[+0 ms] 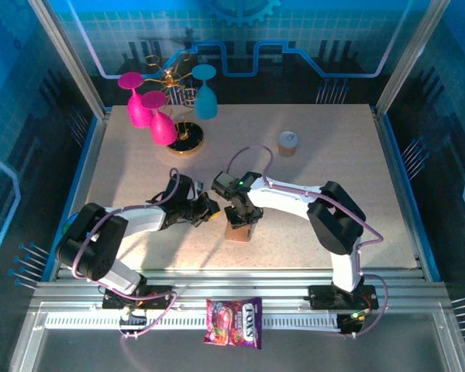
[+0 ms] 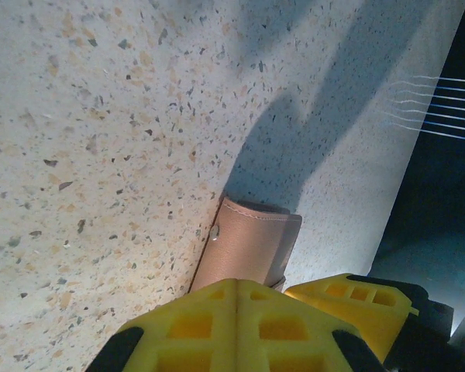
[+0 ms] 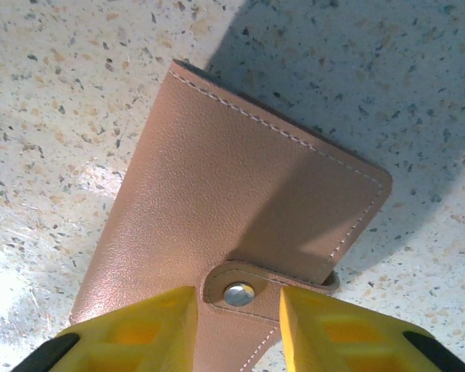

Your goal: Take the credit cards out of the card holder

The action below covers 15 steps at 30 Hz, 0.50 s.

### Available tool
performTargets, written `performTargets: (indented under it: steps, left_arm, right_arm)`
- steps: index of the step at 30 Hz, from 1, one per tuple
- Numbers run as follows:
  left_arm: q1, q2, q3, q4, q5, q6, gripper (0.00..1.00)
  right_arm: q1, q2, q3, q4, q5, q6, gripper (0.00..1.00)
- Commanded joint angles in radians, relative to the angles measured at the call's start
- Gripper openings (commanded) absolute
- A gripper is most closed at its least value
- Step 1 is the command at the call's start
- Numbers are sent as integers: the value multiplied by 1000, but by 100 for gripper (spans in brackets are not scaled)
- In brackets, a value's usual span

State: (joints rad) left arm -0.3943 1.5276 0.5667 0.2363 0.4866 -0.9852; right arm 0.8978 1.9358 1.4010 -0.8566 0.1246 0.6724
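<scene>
nearest the camera, a colourful candy packet [image 1: 233, 322] is lying on the metal rail at the near edge, between the two arm bases.

left: the left arm [image 1: 116, 232] is reaching in toward the middle of the speckled table [image 1: 333, 170]. the left gripper [image 1: 213, 214] is sitting low over the surface. in the left wrist view its yellow fingers [image 2: 217, 298] are pressing together, closed, with nothing showing between them. they are pointing at one short end of the card holder [image 2: 252, 244], which is running in under the tips. i cannot tell whether they are touching it.

centre: the card holder is lying flat on the table, folded shut, tan outer face up. its strap is crossing onto that face and is fastened by the snap button [image 3: 239, 294].

right: the right gripper [image 1: 239, 223] is hanging directly over the card holder, pointing down. its fingers [image 3: 139, 333] are standing part-way apart, one on each side of the strap, just beside the snap. i cannot tell whether they are pinching the strap or only straddling it. the right arm [image 1: 325, 205] is arching in from its base.

back of table: two pink glasses [image 1: 147, 112] and a blue glass [image 1: 206, 97] are clustering at a dark round base [image 1: 187, 140]. a small cylinder [image 1: 288, 142] is standing well apart to their right.
</scene>
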Motion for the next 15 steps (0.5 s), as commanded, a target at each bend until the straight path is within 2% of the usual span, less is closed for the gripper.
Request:
performTargets:
  steps: [1, 15]
  left_arm:
    - [11, -11, 6, -28, -5, 33, 0]
    - [17, -21, -6, -29, -10, 33, 0]
  right_arm:
    - [13, 11, 13, -30, 9, -8, 35]
    - [13, 45, -22, 18, -39, -8, 35]
